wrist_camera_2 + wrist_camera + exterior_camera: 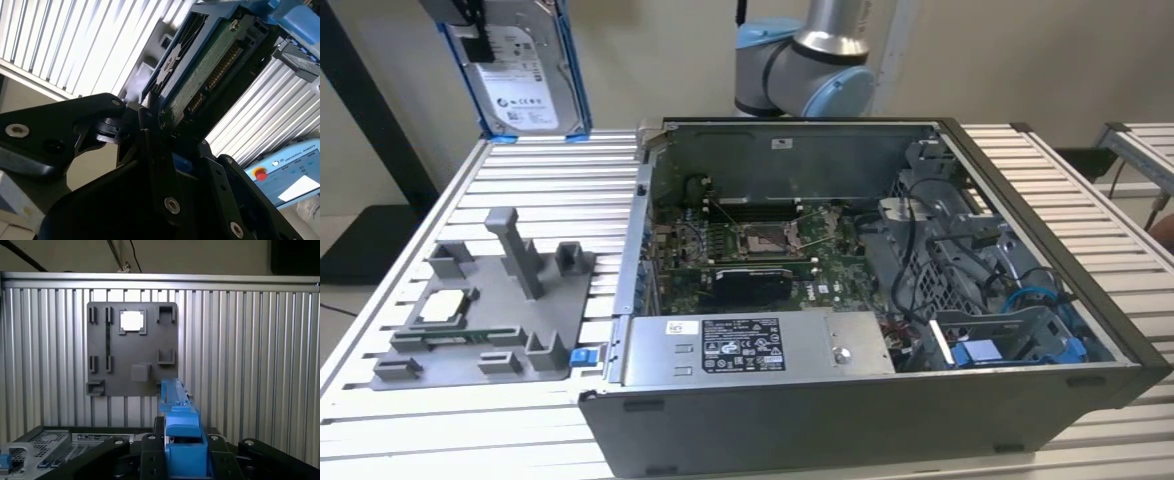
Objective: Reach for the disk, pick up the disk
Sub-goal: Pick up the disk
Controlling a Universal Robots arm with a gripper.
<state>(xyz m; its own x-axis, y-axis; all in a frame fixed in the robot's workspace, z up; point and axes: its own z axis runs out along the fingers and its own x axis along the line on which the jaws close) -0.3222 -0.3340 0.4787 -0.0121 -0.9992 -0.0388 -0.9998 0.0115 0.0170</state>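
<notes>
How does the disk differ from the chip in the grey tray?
The disk stands upright, clamped in the gripper; the chip lies flat in the tray. The disk is much larger and rectangular; the chip is small and square. The disk has a blue frame; the chip has none. Both are silver.

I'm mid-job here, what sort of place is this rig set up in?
Probably a robotics lab workcell for computer assembly: an open computer case lies on a slatted aluminium table, a grey fixture tray sits beside it, and the gripper holds the disk above the table.
</notes>
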